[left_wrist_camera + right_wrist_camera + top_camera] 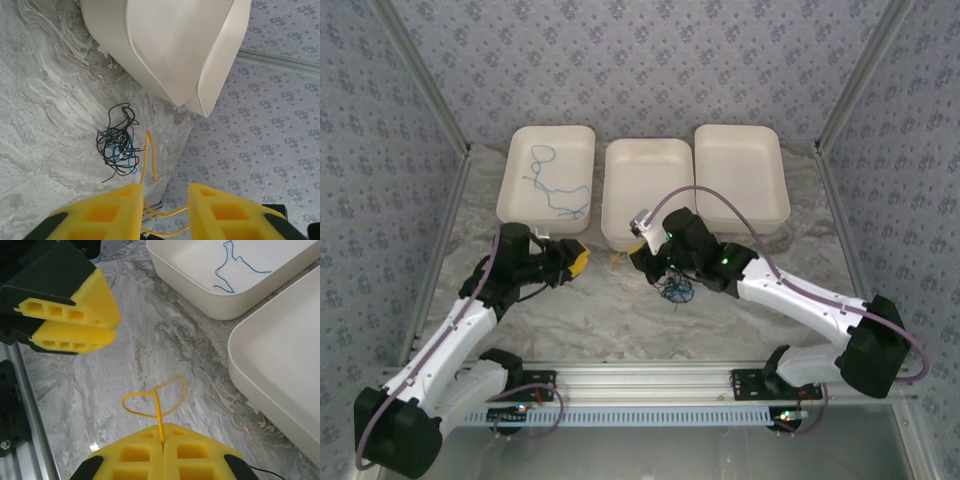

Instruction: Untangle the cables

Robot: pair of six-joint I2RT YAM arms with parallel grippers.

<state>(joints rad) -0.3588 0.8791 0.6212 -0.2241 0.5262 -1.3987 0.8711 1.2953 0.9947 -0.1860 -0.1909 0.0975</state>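
Glossy marble-look table [150, 340], matt trays [575, 140], right hand [163, 437] prob. plastic

No text, label, brand, number or sign can be read in any view. Fine print may be carried by the small board [517, 409] at the left arm's base, but it is shown too small to tell.
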